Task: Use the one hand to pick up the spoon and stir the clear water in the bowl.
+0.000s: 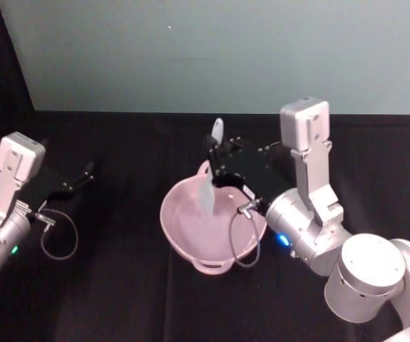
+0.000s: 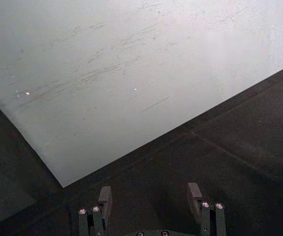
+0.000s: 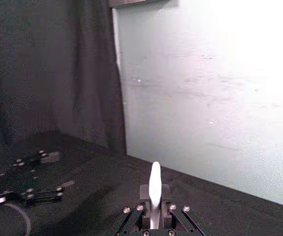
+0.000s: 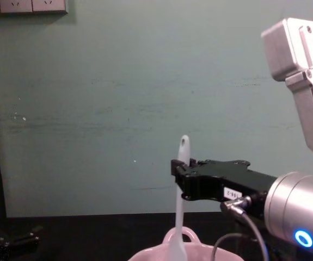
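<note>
**Right hand at the bowl.** The right hand (image 1: 217, 158) hangs over the far rim of the pink bowl (image 1: 187, 226), which stands near the middle of the black table (image 1: 119, 299). Its fingers are closed narrowly on the handle of the white spoon (image 1: 208, 194), gripping it below the holed end. The spoon stands almost upright. Its handle tip rises above the hand, and its flat blade reaches down inside the bowl on the far side. Whether the blade touches the bottom cannot be told.

From the chest, the spoon (image 4: 178, 217) passes just in front of the small loop handle on the bowl's far rim (image 4: 161, 253), with the right hand (image 4: 179, 175) clamped on it from the right. The right wrist camera shows the spoon (image 3: 154, 181) rising between the fingers of that hand (image 3: 154, 195).

**Left hand.** The left hand (image 1: 85, 172) is over the left side of the table, well apart from the bowl. The left wrist camera shows its fingers (image 2: 105, 195) spread wide and holding nothing.
</note>
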